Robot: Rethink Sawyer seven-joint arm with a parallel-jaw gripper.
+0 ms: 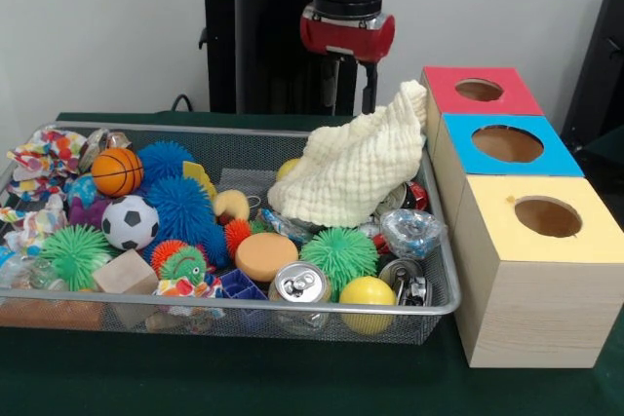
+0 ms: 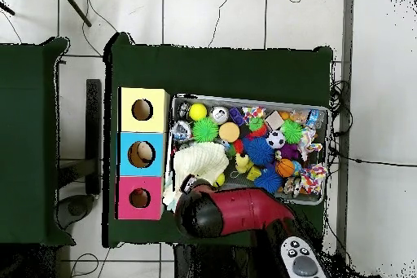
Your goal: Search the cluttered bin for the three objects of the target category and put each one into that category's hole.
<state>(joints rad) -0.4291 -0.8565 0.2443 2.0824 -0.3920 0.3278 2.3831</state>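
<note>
From the front, the red and black arm comes down behind the silver wire-mesh bin, and the tool hangs just above the raised corner of a cream waffle-weave cloth. The cloth is drawn up into a peak at its right end, beside the red-topped box, and drapes down leftward over the clutter, but it is only bunched up, not lifted; the tips are near the peak, and they are open, not closed on the fabric. To the right stand three pale wooden boxes in a row: red top farthest, then a blue-topped box, then a yellow-topped box, each with a round hole. The pictures do not say which category is the target; if it is cloth, this piece is still to be grasped.

From above, the cloth lies at the bin's end nearest the boxes, touching the bin wall. The arm's red link covers the tool, so its open state does not show here. The holes lie directly across from the cloth, but the gripper is empty, so the coming move is not a carry over the bin wall
</note>
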